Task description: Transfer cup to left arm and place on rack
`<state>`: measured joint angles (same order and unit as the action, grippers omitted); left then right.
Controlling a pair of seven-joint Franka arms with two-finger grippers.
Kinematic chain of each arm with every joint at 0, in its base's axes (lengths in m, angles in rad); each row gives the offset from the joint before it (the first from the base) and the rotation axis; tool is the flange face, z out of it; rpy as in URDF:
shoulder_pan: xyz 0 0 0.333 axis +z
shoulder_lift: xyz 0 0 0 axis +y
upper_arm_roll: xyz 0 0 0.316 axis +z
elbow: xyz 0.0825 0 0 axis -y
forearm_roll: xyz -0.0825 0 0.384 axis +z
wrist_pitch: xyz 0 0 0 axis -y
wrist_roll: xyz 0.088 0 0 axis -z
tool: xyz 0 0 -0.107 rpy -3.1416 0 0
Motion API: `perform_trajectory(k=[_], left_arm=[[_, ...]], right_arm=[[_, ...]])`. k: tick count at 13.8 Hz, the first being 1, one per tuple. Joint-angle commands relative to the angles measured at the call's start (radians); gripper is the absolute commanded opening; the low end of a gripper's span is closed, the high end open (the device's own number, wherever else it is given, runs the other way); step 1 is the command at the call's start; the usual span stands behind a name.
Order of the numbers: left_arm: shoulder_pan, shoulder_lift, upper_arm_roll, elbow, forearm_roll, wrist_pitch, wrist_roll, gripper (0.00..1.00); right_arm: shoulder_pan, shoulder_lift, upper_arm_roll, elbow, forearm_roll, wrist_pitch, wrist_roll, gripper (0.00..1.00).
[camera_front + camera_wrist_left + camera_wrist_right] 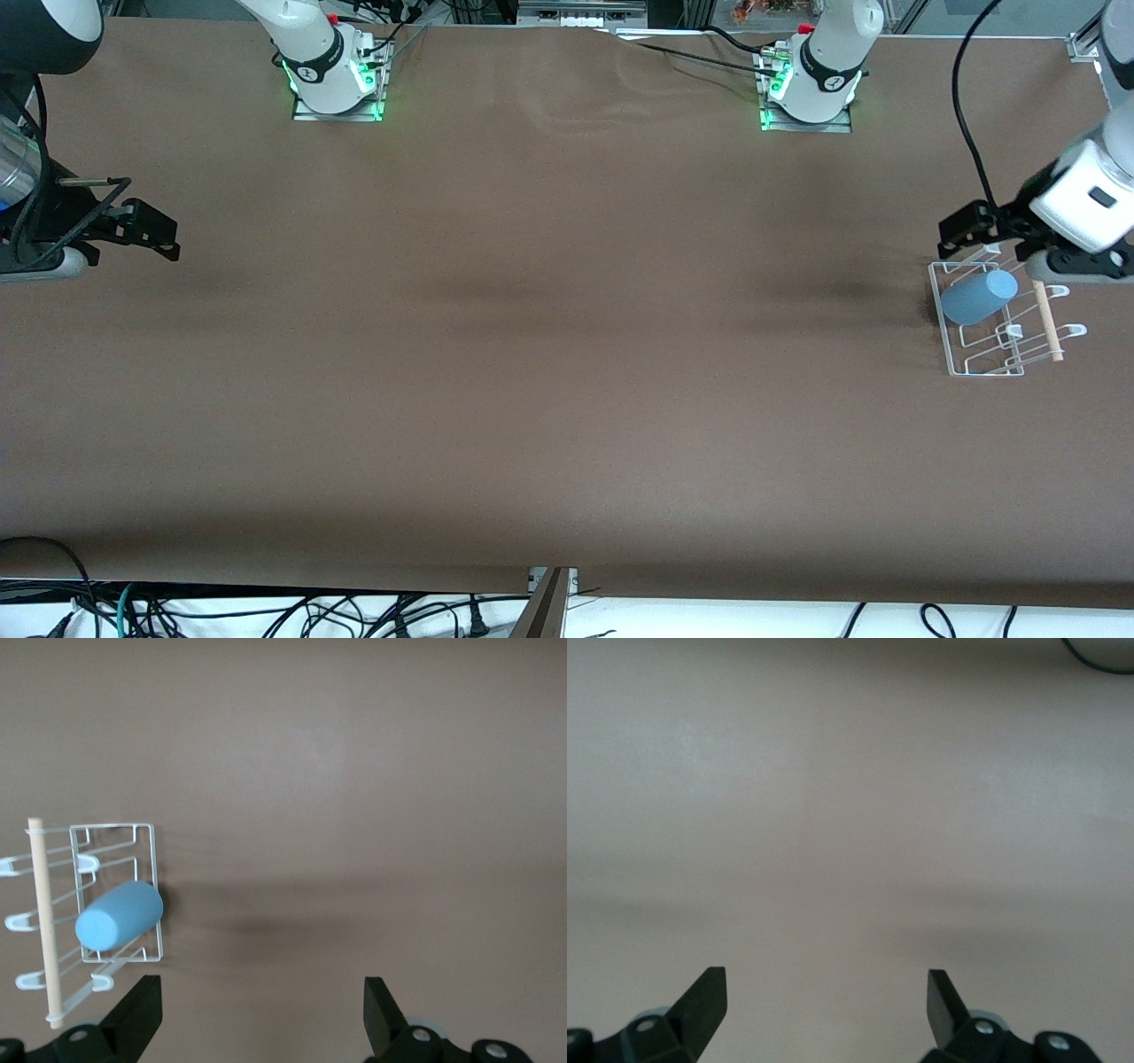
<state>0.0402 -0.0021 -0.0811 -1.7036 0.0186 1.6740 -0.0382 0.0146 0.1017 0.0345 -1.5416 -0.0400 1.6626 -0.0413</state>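
The light-blue cup [977, 297] lies on its side on the white wire rack [952, 354] at the left arm's end of the table. It also shows in the left wrist view [118, 915], resting on the rack [152, 859]. My left gripper [974, 232] hangs open and empty over the rack's end that is farther from the front camera, apart from the cup; its jaws [263, 1010] hold only bare table between them. My right gripper [146, 230] waits open and empty over the right arm's end of the table, and its wrist view [827, 1005] shows only bare table.
A thin wooden rod [1047, 321] runs along the rack's side nearest the table's end, and it shows in the left wrist view [42, 921]. The brown table [549, 354] stretches between the two grippers. Cables hang below the table's front edge.
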Motion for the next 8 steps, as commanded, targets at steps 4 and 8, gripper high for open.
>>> perform_trajectory(k=[4, 8], left_arm=[[-0.028, -0.055, 0.027, -0.088, -0.025, 0.027, -0.008, 1.00], [-0.045, -0.053, 0.040, -0.082, -0.026, 0.021, -0.009, 1.00]], right_arm=[[-0.010, 0.007, 0.005, 0.020, 0.011, -0.009, -0.005, 1.00], [-0.010, 0.009, 0.005, 0.020, 0.011, -0.009, -0.006, 1.00]])
